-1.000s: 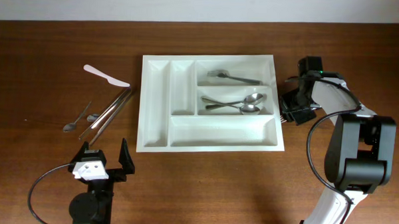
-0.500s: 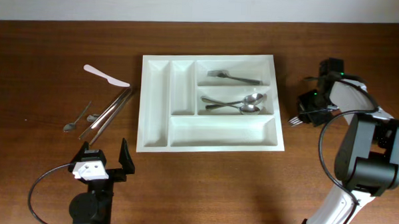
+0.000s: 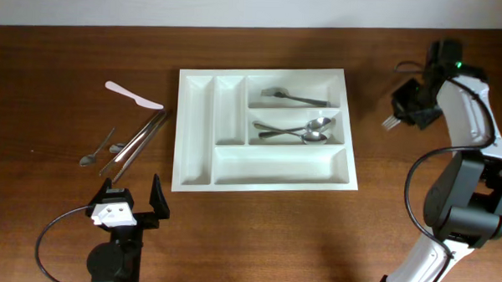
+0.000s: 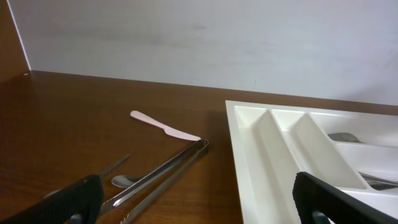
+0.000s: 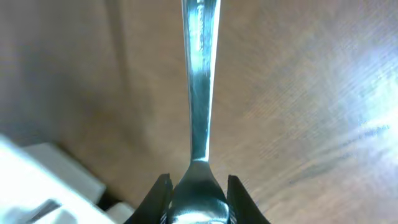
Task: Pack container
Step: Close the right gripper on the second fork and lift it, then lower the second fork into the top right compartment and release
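The container, a white five-compartment tray (image 3: 275, 168), lies mid-table and also shows in the left wrist view (image 4: 267, 143). Its top right compartment holds a fork (image 3: 296, 97). The compartment below holds two spoons (image 3: 300, 132). My right gripper (image 3: 410, 106) hovers right of the tray's far corner, shut on a silver fork (image 5: 200, 93) whose tines (image 3: 389, 123) point toward the tray. My left gripper (image 3: 131, 205) rests open and empty near the front left, its fingers framing the left wrist view (image 4: 196, 211).
Left of the tray lie a pale knife (image 3: 134, 95), metal tongs (image 3: 139, 140) and a small spoon (image 3: 97, 150). All three also show in the left wrist view, with the tongs (image 4: 163, 177) nearest. A tray corner (image 5: 37, 177) shows in the right wrist view.
My right gripper has moved from beside the tray's right edge toward the far right of the table, carrying the fork. The left arm has not moved.
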`<state>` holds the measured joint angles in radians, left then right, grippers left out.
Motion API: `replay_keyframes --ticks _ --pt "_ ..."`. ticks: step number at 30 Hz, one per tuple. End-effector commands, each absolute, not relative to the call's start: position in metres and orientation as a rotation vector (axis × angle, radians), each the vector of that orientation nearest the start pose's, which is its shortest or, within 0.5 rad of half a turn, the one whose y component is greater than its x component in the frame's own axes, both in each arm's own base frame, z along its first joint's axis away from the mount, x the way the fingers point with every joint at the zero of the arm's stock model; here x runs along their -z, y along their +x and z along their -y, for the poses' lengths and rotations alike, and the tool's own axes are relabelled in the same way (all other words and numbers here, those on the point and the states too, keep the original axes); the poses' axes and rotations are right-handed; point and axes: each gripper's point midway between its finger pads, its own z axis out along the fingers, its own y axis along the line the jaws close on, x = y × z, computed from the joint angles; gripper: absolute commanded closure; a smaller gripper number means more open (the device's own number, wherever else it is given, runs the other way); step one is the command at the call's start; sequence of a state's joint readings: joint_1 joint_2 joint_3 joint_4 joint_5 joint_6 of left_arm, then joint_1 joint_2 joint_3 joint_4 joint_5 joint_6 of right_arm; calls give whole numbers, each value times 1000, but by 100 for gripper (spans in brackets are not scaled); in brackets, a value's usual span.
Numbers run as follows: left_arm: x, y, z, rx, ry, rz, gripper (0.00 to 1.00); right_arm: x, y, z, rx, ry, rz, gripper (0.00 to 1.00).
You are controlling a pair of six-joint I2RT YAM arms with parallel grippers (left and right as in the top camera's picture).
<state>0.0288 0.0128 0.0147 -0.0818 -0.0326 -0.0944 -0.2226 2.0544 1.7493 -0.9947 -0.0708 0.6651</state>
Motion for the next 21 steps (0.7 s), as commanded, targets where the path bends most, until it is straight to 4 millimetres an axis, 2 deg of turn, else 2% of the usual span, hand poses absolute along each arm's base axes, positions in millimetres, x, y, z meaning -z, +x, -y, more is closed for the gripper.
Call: replay_keyframes --ticks 1,5,8,9,12,13,18,21 --pt "-156 246 -12 32 -126 -1646 1 -126 473 72 -274 1074 -2603 96" --pt "-156 246 -12 33 -126 -1646 1 -148 486 44 -310 990 -2593 96" --pt "-156 246 -12 33 -126 -1646 1 -158 495 16 -354 998 -2561 96" --pt "-156 246 -12 33 -126 -1646 1 -162 501 0 -384 1014 -2535 96" --pt "-156 246 -12 32 -126 -1646 1 -167 511 -31 -446 1081 -2475 96" --pt "-156 246 -12 32 -126 -1646 1 -170 515 -45 -459 1169 -2419 96" --pt "-156 246 -12 33 -126 -1646 1 -185 533 -91 -545 1234 -2273 96" --pt "-156 246 -12 33 -126 -1646 1 -191 539 -109 -550 1380 -2120 96"
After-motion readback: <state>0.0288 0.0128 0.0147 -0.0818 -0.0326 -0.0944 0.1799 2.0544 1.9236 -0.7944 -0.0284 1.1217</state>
